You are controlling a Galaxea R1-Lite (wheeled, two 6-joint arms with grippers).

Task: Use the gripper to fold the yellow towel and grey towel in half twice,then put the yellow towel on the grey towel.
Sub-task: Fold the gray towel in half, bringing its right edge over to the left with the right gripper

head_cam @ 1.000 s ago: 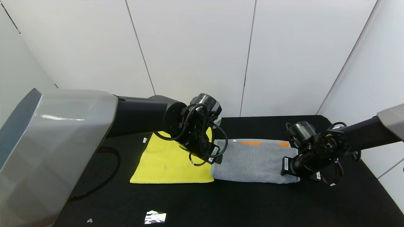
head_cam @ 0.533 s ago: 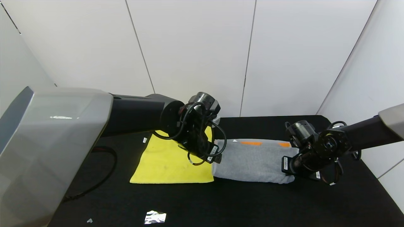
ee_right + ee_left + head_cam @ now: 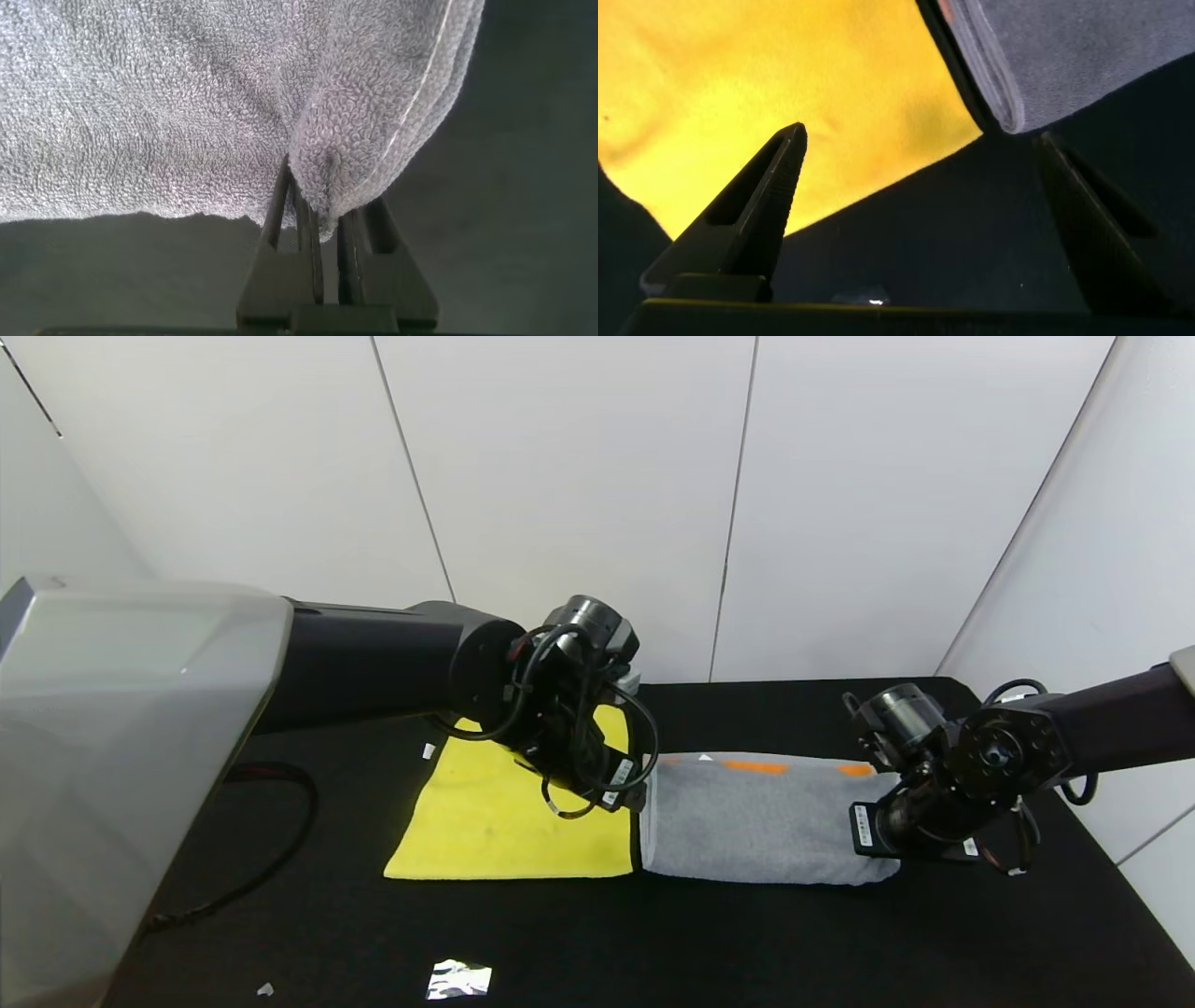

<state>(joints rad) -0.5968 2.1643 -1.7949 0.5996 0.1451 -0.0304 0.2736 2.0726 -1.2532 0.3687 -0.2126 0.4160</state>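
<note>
The yellow towel (image 3: 504,821) lies flat on the black table, left of centre. The grey towel (image 3: 756,821) lies folded beside it on the right, with orange patches (image 3: 758,767) on its far edge. My left gripper (image 3: 627,798) hovers above the gap between the two towels, open and empty; its wrist view shows the yellow towel (image 3: 785,84) and the grey towel's folded corner (image 3: 1064,56) between the spread fingers (image 3: 775,187). My right gripper (image 3: 878,831) is shut on the grey towel's near right corner (image 3: 374,121), which bunches up in its fingers (image 3: 308,233).
The black table (image 3: 709,943) is walled by white panels behind and to the right. A shiny scrap (image 3: 457,978) lies near the front edge. A small white tag (image 3: 428,750) lies left of the yellow towel. A black cable (image 3: 271,840) runs at the left.
My left gripper has stayed open. My right gripper has drawn the grey towel's right corner to the right, and the whole towel has slid a little with it.
</note>
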